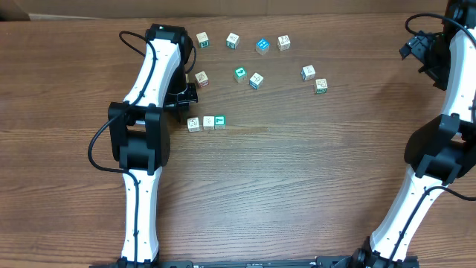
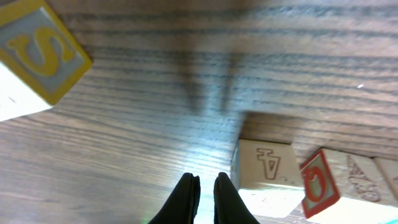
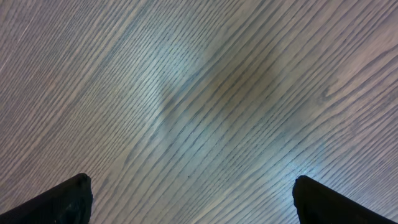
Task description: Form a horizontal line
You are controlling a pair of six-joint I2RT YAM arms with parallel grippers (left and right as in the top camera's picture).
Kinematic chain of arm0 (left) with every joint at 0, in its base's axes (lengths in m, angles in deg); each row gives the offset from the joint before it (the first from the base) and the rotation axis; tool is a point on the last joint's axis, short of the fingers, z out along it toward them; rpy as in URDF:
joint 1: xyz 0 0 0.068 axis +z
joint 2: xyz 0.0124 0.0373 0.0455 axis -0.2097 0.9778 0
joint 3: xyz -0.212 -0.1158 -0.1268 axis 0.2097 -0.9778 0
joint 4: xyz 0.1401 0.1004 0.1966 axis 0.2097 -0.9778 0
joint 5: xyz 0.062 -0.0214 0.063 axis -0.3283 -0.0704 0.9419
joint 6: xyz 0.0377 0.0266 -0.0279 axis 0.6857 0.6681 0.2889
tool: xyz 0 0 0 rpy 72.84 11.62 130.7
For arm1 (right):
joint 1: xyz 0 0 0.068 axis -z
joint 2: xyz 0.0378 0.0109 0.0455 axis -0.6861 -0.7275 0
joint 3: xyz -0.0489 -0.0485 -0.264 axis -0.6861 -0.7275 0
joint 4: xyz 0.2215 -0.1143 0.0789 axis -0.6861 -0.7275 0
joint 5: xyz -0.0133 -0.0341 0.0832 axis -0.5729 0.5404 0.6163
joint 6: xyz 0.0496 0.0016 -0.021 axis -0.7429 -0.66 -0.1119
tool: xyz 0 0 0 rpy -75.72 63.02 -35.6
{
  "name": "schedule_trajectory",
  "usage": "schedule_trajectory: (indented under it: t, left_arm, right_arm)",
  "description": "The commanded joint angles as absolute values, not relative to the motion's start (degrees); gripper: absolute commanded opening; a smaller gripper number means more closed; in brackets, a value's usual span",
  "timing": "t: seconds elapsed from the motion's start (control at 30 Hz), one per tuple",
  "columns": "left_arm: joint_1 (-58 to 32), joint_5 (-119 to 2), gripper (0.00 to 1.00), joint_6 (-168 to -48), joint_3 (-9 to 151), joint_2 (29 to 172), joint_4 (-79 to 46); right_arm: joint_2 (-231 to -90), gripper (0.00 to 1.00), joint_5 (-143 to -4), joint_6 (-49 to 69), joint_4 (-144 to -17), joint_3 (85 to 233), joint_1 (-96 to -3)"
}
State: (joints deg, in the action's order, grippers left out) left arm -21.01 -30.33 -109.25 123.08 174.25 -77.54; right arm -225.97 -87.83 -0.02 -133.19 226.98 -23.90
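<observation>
Your left end effector (image 2: 206,198), narrow and empty, hangs beside the horizontal line's (image 1: 207,122) left end; right end effector (image 3: 189,196) spread wide.

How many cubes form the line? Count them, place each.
3 in view, the right two touching: left pale cube beside the left arm, middle pale cube, teal-faced cube at the right end. The arm may hide another.
</observation>
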Motion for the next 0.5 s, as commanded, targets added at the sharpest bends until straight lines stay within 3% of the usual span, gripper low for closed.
schedule_trajectory:
  t: [0.0, 0.47]
  left_arm:
    - [-21.2, -27.6, 0.07, -110.5, 122.9, 175.3, -78.4]
    - [-21.2, -28.4, 0.05, -111.8, 116.4, 175.3, -77.1]
  right_arm:
    - [-225.0, 1.0, -87.9, 0.2, -133.1, 226.8, -23.7]
    - [-225.0, 1.0, -87.9, 0.2, -133.1, 226.8, -23.7]
